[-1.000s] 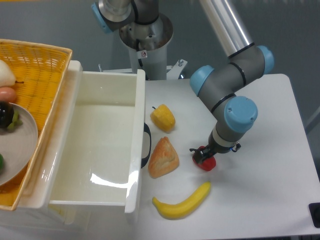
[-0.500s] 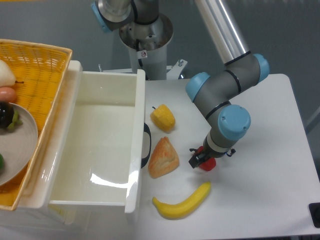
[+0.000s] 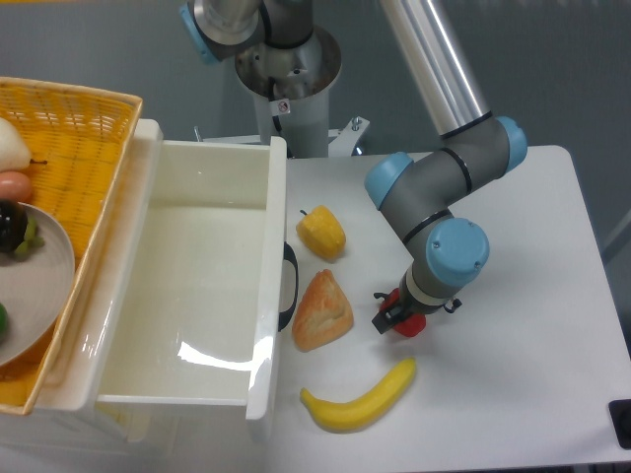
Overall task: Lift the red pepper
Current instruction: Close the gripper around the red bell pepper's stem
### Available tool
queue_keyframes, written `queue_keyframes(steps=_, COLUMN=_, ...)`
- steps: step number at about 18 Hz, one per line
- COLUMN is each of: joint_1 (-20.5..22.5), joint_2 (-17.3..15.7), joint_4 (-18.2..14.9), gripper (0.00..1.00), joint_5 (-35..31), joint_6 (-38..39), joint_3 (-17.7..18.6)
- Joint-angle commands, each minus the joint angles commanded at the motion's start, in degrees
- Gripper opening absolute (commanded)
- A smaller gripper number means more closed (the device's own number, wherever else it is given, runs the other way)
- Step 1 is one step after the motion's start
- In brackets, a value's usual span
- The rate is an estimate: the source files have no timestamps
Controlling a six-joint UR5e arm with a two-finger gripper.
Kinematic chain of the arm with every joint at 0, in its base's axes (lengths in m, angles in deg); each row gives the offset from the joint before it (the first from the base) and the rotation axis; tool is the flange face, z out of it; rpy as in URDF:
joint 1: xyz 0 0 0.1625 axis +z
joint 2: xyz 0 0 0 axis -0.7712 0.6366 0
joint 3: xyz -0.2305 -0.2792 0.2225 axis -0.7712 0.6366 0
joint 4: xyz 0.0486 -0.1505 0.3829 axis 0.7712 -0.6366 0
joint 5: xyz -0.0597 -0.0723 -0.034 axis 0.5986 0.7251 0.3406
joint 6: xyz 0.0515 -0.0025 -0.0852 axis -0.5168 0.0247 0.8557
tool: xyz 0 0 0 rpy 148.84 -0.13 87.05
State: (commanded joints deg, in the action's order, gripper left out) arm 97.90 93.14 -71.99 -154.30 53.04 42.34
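Gripper [image 3: 398,317] directly over red pepper [image 3: 410,323], fingers straddling it; pepper mostly hidden beneath wrist. Not clenched.

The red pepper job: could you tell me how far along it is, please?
Done: the hand is down at the red pepper on the table, right of the bread and above the banana. In hand: the grasp; the fingers have not closed yet. Left: the pepper seems to sit on the table, so lifting remains.
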Motion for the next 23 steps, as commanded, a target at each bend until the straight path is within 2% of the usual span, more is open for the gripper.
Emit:
queue_keyframes(steps=3, joint_1=0.0, joint_2=0.0, joint_4=0.0, gripper=0.91, joint_5=0.1, joint_6=0.1, joint_3=-0.1)
queue_keyframes(steps=7, joint_1=-0.1, joint_2=-0.2, joint_4=0.0, gripper=0.72, joint_5=0.2, joint_6=0.0, joint_3=0.0)
queue_keyframes(steps=9, joint_1=-0.5, joint_2=-0.2, joint_4=0.0, gripper=0.66, joint_5=0.1, joint_6=0.0, joint_3=0.0)
queue_keyframes(steps=14, joint_1=-0.5, joint_2=-0.6, joint_4=0.0, gripper=0.33, joint_5=0.2, joint_6=0.1, joint_3=0.0)
queue_keyframes(steps=15, joint_1=-0.5, joint_2=-0.5, joint_4=0.0, gripper=0.3, joint_5=0.2, joint_6=0.1, joint_3=0.0)
queue_keyframes(steps=19, joint_1=-0.5, joint_2=-0.7, joint_4=0.0, gripper=0.21, joint_5=0.3, joint_6=0.1, joint_3=0.0)
queue_keyframes(steps=23, joint_1=-0.4, joint_2=-1.1, joint_4=-0.1, gripper=0.21, joint_5=0.1, joint_6=-0.2, joint_3=-0.2)
